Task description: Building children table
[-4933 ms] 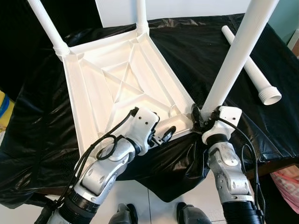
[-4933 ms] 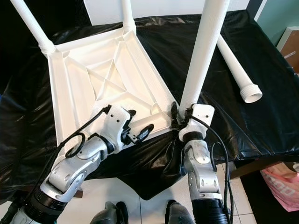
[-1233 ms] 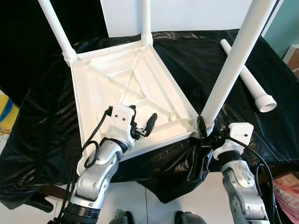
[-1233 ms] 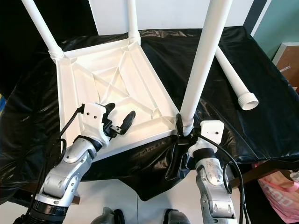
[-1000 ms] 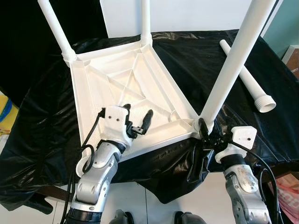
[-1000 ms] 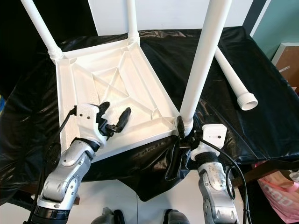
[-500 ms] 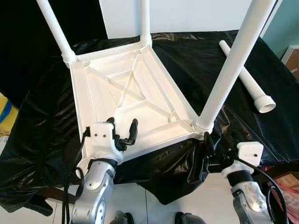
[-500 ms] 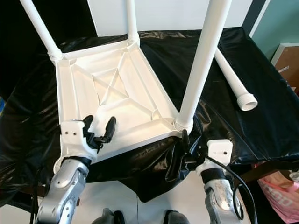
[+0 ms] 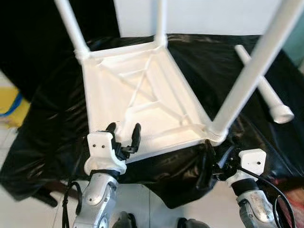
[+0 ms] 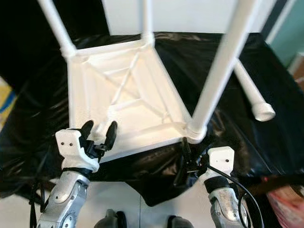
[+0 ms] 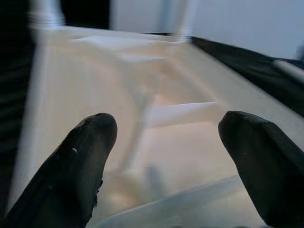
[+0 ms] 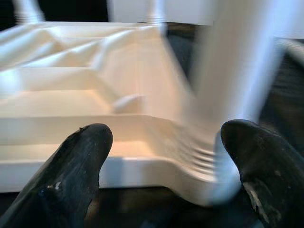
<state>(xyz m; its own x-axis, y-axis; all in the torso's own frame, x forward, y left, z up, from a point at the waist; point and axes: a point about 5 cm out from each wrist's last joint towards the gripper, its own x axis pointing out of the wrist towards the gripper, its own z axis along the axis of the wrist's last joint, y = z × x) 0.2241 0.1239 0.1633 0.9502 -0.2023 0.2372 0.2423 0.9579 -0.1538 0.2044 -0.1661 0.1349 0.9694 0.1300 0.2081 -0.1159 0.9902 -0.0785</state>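
Observation:
A white children's tabletop (image 9: 137, 95) lies upside down on the black-covered table (image 9: 42, 109). Three white legs stand in its corners: far left (image 9: 71, 26), far right (image 9: 160, 19) and near right (image 9: 251, 71). A fourth leg (image 9: 263, 90) lies loose on the cloth at the right. My left gripper (image 9: 124, 134) is open, its fingers over the tabletop's near left edge, holding nothing. My right gripper (image 9: 217, 159) is open just in front of the near right leg's base, clear of it. In the right wrist view that leg's threaded socket (image 12: 204, 152) sits ahead of the open fingers (image 12: 76, 161).
Black plastic sheeting hangs over the table's near edge (image 9: 180, 180) between my arms. A yellow and blue object (image 9: 12, 102) lies at the far left. White tiled floor (image 9: 142, 204) is below. Something pink (image 10: 285, 197) sits low at the right.
My right gripper has left the near right leg's base and moved back toward me. My left gripper slid left along the near edge. The camera view has shifted too.

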